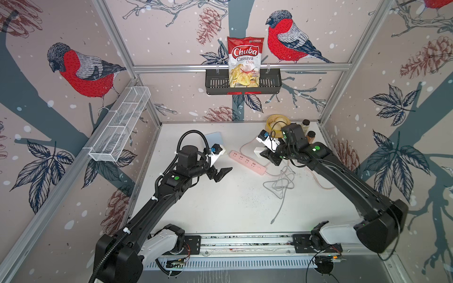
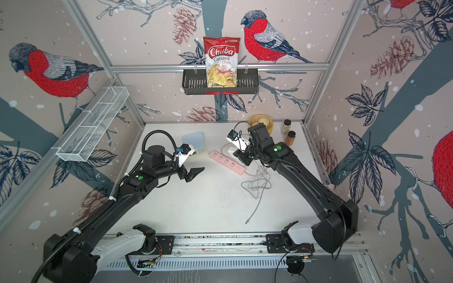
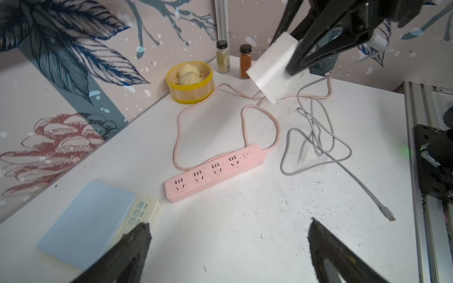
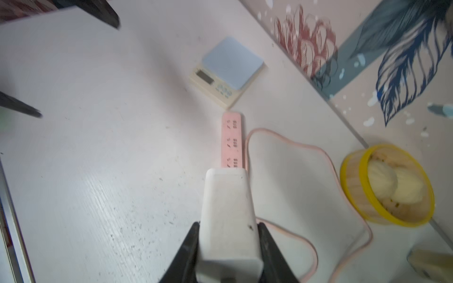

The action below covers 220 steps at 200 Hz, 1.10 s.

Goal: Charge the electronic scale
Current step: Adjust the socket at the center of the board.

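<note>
electronic scale [image 4: 230, 66] cream, blue-topped | left end effector [image 3: 229, 224] spread | right end effector [image 4: 228, 224] pinching charger [image 4: 226, 193]

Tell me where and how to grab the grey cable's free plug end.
Grip the grey cable just behind its plug, coming straight down from above, jaws across it. That stretch lies flat and straight on the table, clear of the tangled loops; the left end effector is open and empty.
</note>
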Motion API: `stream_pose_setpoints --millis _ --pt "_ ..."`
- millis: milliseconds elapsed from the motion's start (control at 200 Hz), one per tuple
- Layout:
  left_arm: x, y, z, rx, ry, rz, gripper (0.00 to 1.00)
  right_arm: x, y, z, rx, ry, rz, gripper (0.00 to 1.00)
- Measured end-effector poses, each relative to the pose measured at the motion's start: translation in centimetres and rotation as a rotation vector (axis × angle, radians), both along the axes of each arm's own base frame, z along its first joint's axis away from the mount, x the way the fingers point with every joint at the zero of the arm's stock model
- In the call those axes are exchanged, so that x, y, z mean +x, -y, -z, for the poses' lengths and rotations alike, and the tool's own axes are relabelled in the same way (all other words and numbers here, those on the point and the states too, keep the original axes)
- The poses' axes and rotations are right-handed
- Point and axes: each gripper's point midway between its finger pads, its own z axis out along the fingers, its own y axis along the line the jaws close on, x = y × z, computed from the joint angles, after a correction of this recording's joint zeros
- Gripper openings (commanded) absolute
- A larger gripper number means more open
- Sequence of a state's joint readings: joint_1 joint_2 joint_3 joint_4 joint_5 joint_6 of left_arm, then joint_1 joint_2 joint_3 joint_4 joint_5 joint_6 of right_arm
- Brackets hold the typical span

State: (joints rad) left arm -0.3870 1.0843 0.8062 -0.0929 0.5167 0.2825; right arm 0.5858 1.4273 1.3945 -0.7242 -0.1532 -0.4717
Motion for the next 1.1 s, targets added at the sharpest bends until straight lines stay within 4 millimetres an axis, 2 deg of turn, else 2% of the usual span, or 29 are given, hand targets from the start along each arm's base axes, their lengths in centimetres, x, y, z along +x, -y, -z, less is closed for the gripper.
stream_pose_setpoints --millis 90,155,475,685,906,1101 --pt "1.5 -0.1 0.8 -0.003 -0.065 -0.061 0.99 1.4 1.0 2.4 -0.123 -0.069 0.056 0.06" --pt "2.5 -0.2 1.3 0.001 -0.107 -0.106 0.98 2.0 0.8 3.9 -0.189 -0.124 0.061 0.06" --pt "5.9 -0.8 3.9 0.013 -0.264 -0.272 0.98 4.3 -3.7 9.9 -0.361 -0.290 0.031 0.07" --pt "8.0 -1.2 7.3 0.046 -0.367 -0.376 0.98 5.3 -4.6 11.7 -0.418 -0.322 0.030 0.07" --pt "12.1 -0.6 9.9 0.112 -0.432 -0.435 0.98 5.2 -4.3 13.3 -0.453 -0.368 0.047 0.08" --pt "13.0 -0.1 12.4 0.146 -0.498 -0.434 0.96 5.2 -4.7 14.1 -0.452 -0.405 0.051 0.10"
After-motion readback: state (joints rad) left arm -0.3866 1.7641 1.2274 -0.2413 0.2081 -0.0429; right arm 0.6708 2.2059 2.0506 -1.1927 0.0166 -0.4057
